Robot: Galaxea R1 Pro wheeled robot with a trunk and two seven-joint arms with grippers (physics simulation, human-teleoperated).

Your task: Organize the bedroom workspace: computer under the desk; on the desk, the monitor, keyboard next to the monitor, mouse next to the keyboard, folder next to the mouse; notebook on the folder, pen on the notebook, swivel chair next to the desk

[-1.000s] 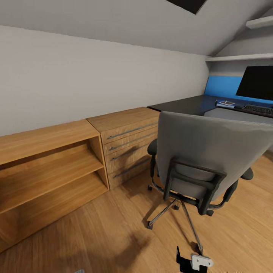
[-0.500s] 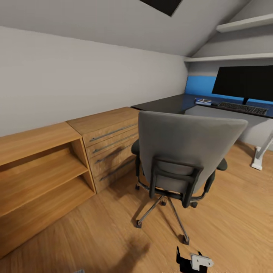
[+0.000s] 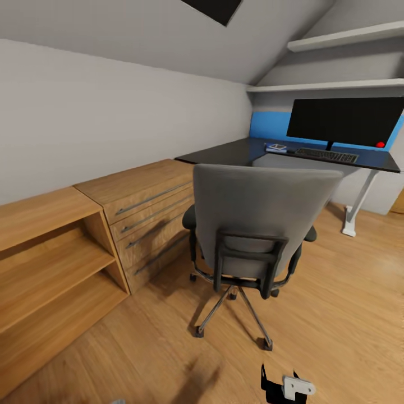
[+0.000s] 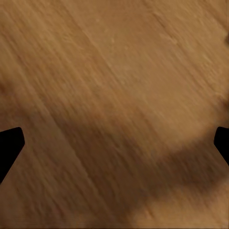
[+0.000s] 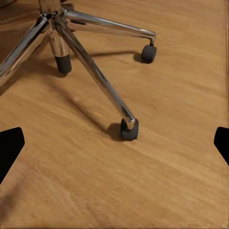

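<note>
The grey swivel chair (image 3: 259,216) stands mid-floor with its back to me, and that back hides the seat and the folder. Behind it is the black-topped desk (image 3: 224,152) with the monitor (image 3: 343,120) upright and the keyboard (image 3: 327,155) lying in front of the screen. A small flat pale item (image 3: 276,148) lies to the keyboard's left, too small to name. Computer, mouse, notebook and pen are out of view or too small to tell. My right gripper (image 5: 114,145) is open over the floor near the chair's chrome base (image 5: 93,67) and a castor (image 5: 129,130). My left gripper (image 4: 114,145) is open over bare floor.
A light wooden chest (image 3: 143,207) with bar handles and an open wooden shelf unit (image 3: 53,252) line the left wall. The desk's white leg (image 3: 355,210) stands at the right. A small red thing (image 3: 380,145) sits on the desk by the monitor. Sloped ceiling and wall shelves (image 3: 336,85) above.
The whole head view has shifted: chair, chest and desk now sit further left, and more of the desk's right end and its white leg show. The camera moved; nothing was handled.
</note>
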